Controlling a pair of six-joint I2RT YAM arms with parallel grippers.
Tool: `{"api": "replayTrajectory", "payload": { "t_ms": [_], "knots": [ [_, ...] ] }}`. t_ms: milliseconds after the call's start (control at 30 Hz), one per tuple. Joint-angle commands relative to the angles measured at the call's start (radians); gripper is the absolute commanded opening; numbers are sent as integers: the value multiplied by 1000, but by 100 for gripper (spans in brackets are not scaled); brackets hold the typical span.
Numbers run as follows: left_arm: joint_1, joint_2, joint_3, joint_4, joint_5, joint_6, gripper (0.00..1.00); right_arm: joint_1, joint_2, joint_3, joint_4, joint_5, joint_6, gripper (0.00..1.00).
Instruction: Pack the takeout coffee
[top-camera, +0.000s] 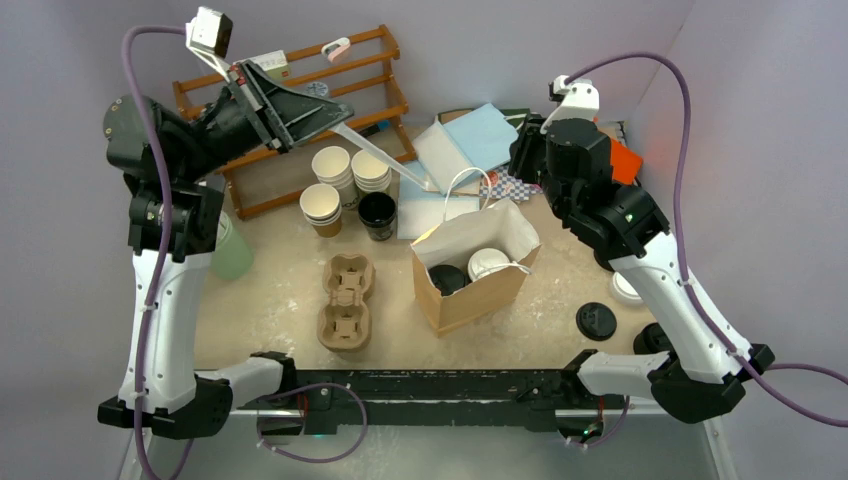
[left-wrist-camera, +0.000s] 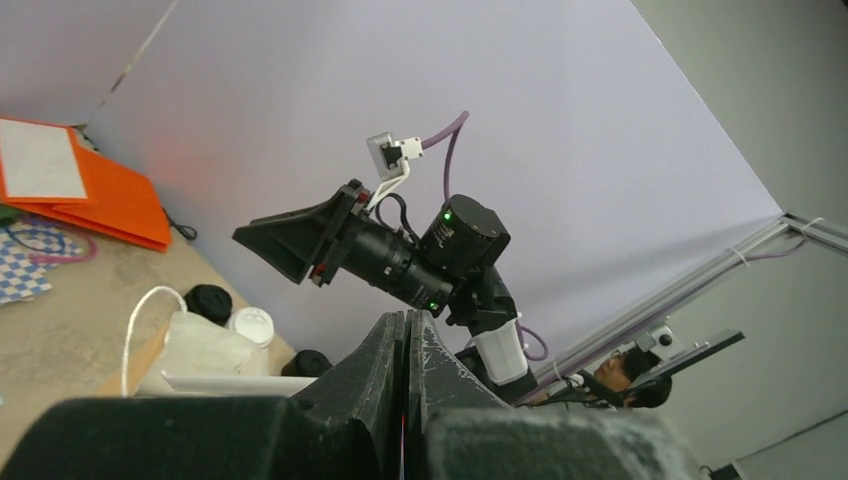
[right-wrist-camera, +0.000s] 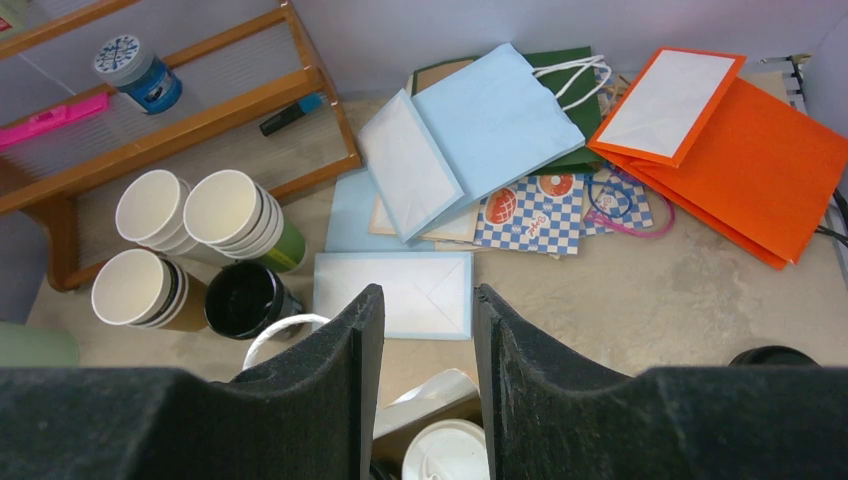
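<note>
Two lidded takeout coffee cups stand inside the open brown paper bag (top-camera: 455, 305), one under a white lid (top-camera: 488, 263) and one under a black lid (top-camera: 447, 278). Only their lids show. My right gripper (top-camera: 520, 152) hangs well above the bag's far right side, open with nothing between its fingers. In the right wrist view it (right-wrist-camera: 428, 295) looks down on the white lid (right-wrist-camera: 445, 452) and the bag's rim (right-wrist-camera: 430, 395). My left gripper (top-camera: 343, 108) is raised high at the back left near the rack; it (left-wrist-camera: 408, 315) is nearly shut and holds a long, thin, clear strip.
Stacks of open paper cups (top-camera: 335, 170) and an all-black cup (top-camera: 377, 212) stand by the wooden rack (top-camera: 290, 90). A pulp cup tray (top-camera: 346, 300) lies left of the bag. Flat blue (top-camera: 470, 140) and orange (right-wrist-camera: 740, 140) bags lie behind. Loose lids (top-camera: 596, 321) lie at the right.
</note>
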Motion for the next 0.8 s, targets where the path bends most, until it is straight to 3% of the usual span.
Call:
{"api": "replayTrajectory", "payload": {
  "t_ms": [0,300,767],
  "knots": [
    [-95,43,40,32,-92,-16,0,-5,-32,-3,30,22,3,40],
    [-447,143,98,-82,-308,129,0,-5,-61,-3,9,49,-6,40],
    [-573,142,-96,-127,-457,249,0,-5,-113,-44,8,85,20,40]
  ]
}}
